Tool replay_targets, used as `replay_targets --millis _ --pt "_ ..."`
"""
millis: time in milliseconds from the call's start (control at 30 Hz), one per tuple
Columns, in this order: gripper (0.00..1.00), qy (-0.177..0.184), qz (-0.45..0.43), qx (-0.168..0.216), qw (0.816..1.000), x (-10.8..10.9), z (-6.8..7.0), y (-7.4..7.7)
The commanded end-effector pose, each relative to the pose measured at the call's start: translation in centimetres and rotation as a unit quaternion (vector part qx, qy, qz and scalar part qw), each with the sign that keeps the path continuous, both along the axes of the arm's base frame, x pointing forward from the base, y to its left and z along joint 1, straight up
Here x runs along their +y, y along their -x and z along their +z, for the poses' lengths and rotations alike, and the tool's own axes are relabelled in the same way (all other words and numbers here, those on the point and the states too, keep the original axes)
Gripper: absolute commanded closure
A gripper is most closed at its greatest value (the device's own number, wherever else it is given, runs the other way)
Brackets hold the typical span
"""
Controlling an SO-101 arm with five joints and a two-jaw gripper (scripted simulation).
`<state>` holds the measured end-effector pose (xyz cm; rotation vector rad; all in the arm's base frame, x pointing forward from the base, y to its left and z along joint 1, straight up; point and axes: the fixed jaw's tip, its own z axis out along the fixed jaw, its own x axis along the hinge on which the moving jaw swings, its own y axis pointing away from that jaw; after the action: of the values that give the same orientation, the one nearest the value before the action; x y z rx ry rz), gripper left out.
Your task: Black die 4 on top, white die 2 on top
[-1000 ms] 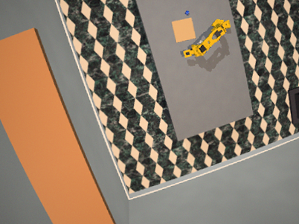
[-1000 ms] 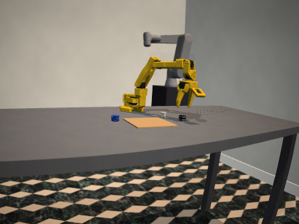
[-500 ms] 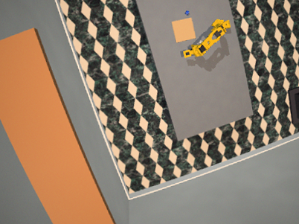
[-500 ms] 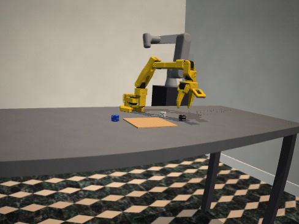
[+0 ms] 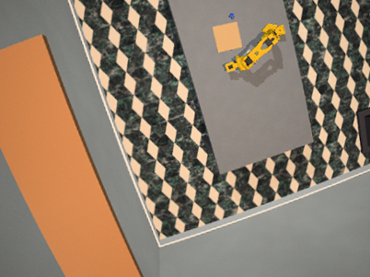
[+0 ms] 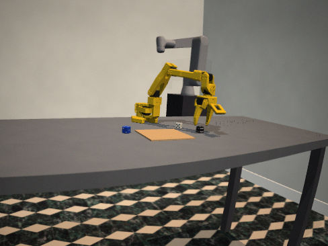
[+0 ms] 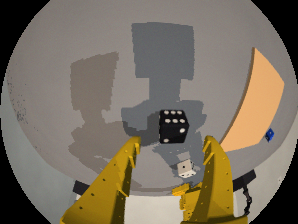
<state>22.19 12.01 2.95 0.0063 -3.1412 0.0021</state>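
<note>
The black die (image 7: 173, 125) lies on the grey table, off the mat, and shows a face with several white pips to the wrist camera. My gripper (image 7: 172, 143) hangs just above it, partly open and empty; in the side view the gripper (image 6: 201, 120) stands over the black die (image 6: 199, 129) without touching it. The white die (image 7: 186, 168) lies on the table close beside the right finger, also off the mat (image 7: 256, 103). It shows in the side view (image 6: 179, 125) behind the mat (image 6: 165, 134). The blue die (image 6: 126, 129) lies left of the mat.
In the overhead view the arm (image 5: 255, 51) stretches beside the orange mat (image 5: 227, 36) and hides the black die; the blue die (image 5: 232, 16) lies beyond the mat. A second, grey robot arm rises behind the arm's base.
</note>
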Motion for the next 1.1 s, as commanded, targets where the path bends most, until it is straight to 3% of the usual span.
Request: replay_targets --millis 0,400,1067 --pt "0.72 -0.010 0.000 -0.019 1.000 0.4 0.0 -0.3" --pt "0.72 -0.010 0.000 -0.019 1.000 0.4 -1.0 -0.3" --pt "0.74 -0.010 0.000 -0.019 1.000 0.2 -1.1 -0.3"
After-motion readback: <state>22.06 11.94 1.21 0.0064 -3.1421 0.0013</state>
